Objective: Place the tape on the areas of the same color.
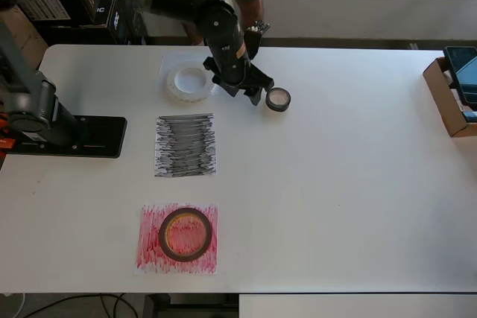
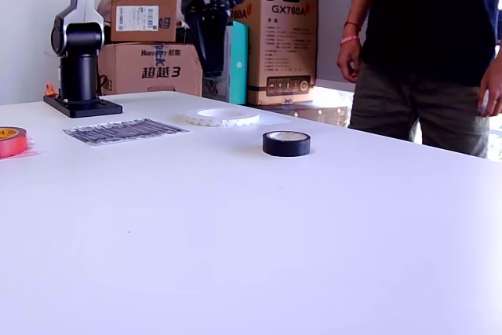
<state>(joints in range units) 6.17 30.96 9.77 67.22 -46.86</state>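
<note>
The wide white ring (image 1: pixel 190 82) (image 2: pixel 223 117) lies on the plain white sheet (image 1: pixel 172 62) at the far side of the table. On the red scribbled sheet (image 1: pixel 149 247) rests the dark-red ring (image 1: pixel 185 234) (image 2: pixel 12 140). Nothing lies on the black scribbled sheet (image 1: pixel 185 144) (image 2: pixel 125 130). The small black roll (image 1: pixel 278 99) (image 2: pixel 286 143) sits on bare table, to the right of the white ring in the overhead view. My gripper (image 1: pixel 243 91) (image 2: pixel 210 68) hangs above the table between the white ring and the black roll, open and holding nothing.
The arm's black base (image 1: pixel 71 135) (image 2: pixel 81 103) stands at the overhead view's left. A person (image 2: pixel 423 45) stands at the far edge. An open cardboard box (image 1: pixel 447 98) sits at the right edge. Cardboard boxes (image 2: pixel 274 33) are stacked behind the table.
</note>
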